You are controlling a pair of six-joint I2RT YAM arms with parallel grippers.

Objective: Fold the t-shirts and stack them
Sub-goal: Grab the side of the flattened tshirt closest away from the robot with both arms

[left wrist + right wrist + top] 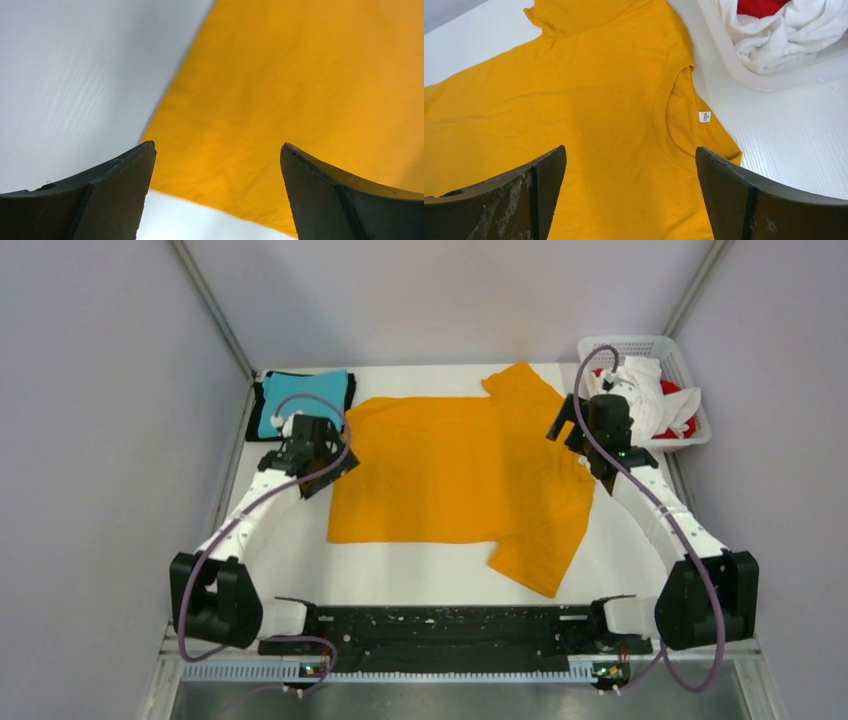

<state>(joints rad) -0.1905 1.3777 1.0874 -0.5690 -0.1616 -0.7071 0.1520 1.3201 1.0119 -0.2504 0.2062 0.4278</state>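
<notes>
Shows the orange-yellow t-shirt (450, 470) spread flat on the desk (420, 580). Holds left tool (217, 150) wide open, empty, over its hem end; holds right tool (630, 150) wide open, empty, over its collar.

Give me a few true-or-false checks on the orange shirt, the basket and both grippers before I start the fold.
1. The orange shirt lies spread out on the table. True.
2. The left gripper is shut on the shirt's edge. False: the left gripper is open over that edge, holding nothing; the right gripper is open too.
3. A folded teal shirt lies on a black shirt at the far left corner. True.
4. The basket is empty. False: the basket holds a white shirt and a red shirt.
5. The collar faces the left arm. False: the collar is by the right gripper.
</notes>
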